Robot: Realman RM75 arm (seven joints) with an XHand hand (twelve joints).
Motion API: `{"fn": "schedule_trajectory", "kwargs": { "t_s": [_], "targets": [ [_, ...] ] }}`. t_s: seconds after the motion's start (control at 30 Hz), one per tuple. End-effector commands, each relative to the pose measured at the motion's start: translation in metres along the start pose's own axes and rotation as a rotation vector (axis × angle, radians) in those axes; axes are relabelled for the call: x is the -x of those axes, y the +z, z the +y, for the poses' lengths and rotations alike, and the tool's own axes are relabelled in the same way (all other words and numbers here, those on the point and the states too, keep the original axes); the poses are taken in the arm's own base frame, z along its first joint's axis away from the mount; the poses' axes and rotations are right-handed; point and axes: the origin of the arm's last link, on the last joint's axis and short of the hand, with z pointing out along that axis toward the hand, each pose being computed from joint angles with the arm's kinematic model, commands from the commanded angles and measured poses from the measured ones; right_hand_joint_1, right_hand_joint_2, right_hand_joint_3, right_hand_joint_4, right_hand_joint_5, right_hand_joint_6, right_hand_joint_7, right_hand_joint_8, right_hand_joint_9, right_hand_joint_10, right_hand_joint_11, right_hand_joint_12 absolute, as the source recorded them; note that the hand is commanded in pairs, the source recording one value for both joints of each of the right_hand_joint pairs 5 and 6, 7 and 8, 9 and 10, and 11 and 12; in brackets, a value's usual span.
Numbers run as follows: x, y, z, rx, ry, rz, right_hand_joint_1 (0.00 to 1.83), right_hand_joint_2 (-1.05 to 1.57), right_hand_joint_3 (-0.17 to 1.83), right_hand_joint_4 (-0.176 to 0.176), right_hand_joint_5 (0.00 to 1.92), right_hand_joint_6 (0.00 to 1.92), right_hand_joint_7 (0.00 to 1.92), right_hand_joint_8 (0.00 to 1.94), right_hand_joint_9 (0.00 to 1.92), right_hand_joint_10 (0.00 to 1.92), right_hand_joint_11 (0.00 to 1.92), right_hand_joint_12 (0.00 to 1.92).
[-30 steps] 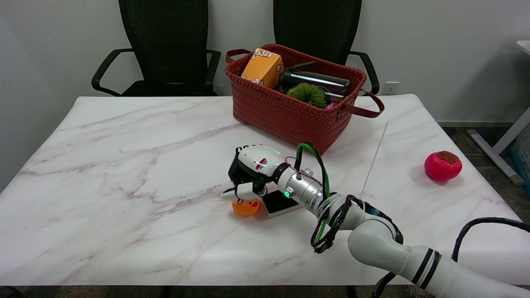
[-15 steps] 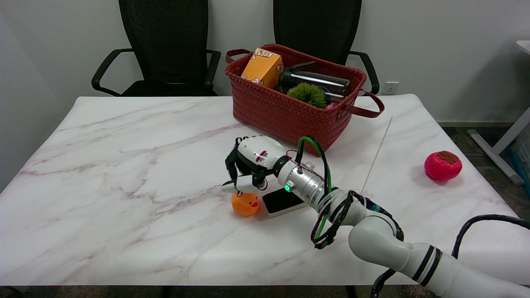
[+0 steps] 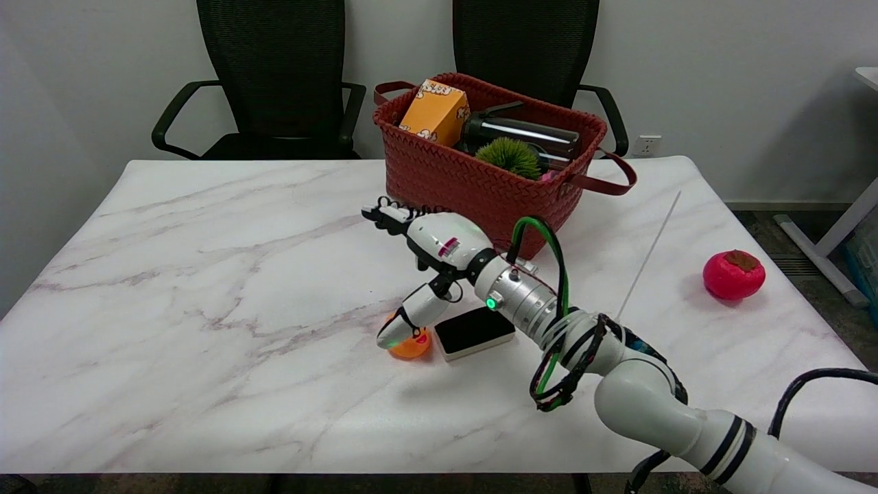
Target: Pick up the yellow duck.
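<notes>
The duck (image 3: 411, 345) is a small orange-yellow toy lying on the marble table (image 3: 206, 288) near its middle, just left of a black-and-white block (image 3: 475, 331). My right hand (image 3: 429, 257) hovers above and slightly behind the duck, spread wide with nothing in it. Its fingers (image 3: 384, 211) stretch out toward the far left, and the thumb (image 3: 405, 322) hangs down in front of the duck, hiding the duck's upper part. Whether the thumb touches the duck I cannot tell.
A red woven basket (image 3: 480, 189) stands behind the hand, holding an orange box (image 3: 435, 112), a dark bottle (image 3: 521, 135) and a green spiky ball (image 3: 509, 157). A red persimmon-like fruit (image 3: 733, 274) lies far right. A thin white rod (image 3: 648, 255) slants up beside the arm. Two black chairs stand beyond the table.
The hand has uncurled from a closed pose over the duck to a wide spread, with fingers raised and thumb lowered. The duck stays in place on the table.
</notes>
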Motion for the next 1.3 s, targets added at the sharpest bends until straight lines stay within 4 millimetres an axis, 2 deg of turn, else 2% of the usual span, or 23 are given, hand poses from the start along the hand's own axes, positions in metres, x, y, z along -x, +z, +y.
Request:
{"fn": "schedule_trajectory", "kwargs": {
  "t_s": [0.03, 0.2, 0.47, 0.6, 0.7, 1.3],
  "targets": [
    [-0.013, -0.022, 0.016, 0.031, -0.039, -0.016, 0.93, 0.31, -0.17, 0.000, 0.16, 0.16, 0.31, 0.31, 0.41, 0.41, 0.91, 0.91],
    [-0.010, -0.026, 0.025, 0.043, -0.062, -0.043, 0.94, 0.33, -0.17, 0.000, 0.10, 0.10, 0.28, 0.28, 0.43, 0.43, 0.91, 0.91],
    [-0.003, -0.029, 0.038, 0.065, -0.084, -0.083, 0.93, 0.39, -0.17, 0.000, 0.20, 0.20, 0.37, 0.37, 0.49, 0.49, 1.03, 1.03],
    [0.000, -0.031, 0.041, 0.069, -0.091, -0.097, 0.91, 0.45, -0.17, 0.000, 0.28, 0.28, 0.63, 0.63, 0.77, 0.77, 1.10, 1.10],
    [0.003, -0.031, 0.042, 0.072, -0.091, -0.105, 0.91, 0.45, -0.17, 0.000, 0.29, 0.29, 0.70, 0.70, 0.82, 0.82, 1.12, 1.12],
    [0.022, -0.032, 0.039, 0.073, -0.045, -0.128, 0.91, 0.52, -0.17, 0.000, 0.32, 0.32, 0.76, 0.76, 0.87, 0.87, 1.19, 1.19]
  ]
}}
